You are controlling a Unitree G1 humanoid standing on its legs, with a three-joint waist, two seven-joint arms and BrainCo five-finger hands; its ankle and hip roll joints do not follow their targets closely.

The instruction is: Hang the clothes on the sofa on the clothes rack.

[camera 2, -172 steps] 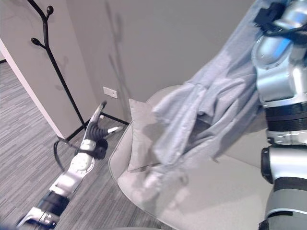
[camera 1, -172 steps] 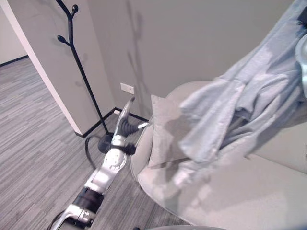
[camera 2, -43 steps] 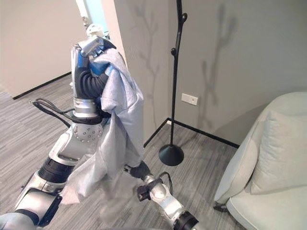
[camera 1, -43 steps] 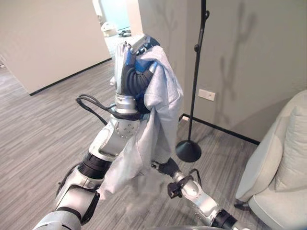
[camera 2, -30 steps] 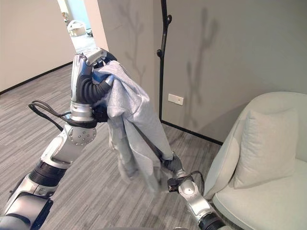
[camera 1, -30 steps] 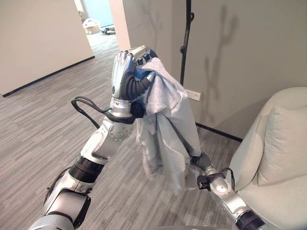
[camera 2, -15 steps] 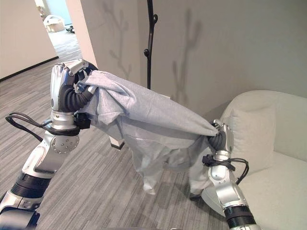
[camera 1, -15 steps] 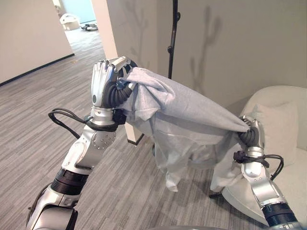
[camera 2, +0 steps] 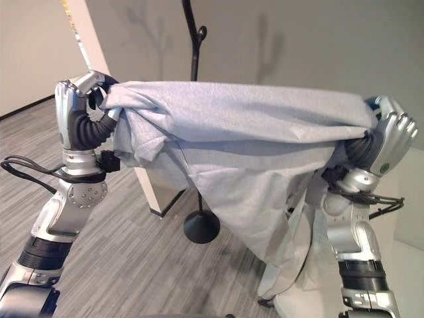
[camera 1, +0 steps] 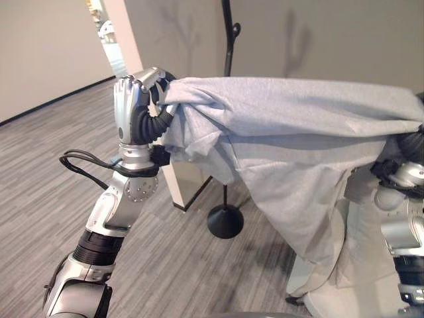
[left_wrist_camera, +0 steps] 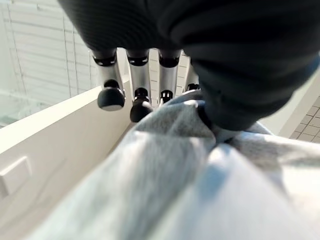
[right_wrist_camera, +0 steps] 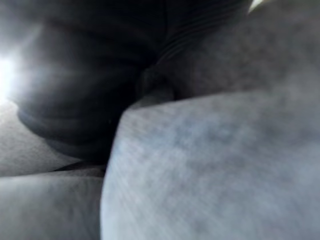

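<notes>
We held the pale grey cotton garment (camera 2: 252, 132) stretched between our left hand (camera 2: 74, 99) and right hand (camera 2: 392, 136), both curled onto it. It was off the sofa; the black metal rack (camera 1: 228, 40) behind remained bare.

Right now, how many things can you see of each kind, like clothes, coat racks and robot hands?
Grey garments: 1, the garment stretched between both hands
Black coat racks: 1, the coat rack behind it
Pale sofas: 1, the sofa, mostly hidden
Robot hands: 2, the left hand and the right hand
Total: 5
</notes>
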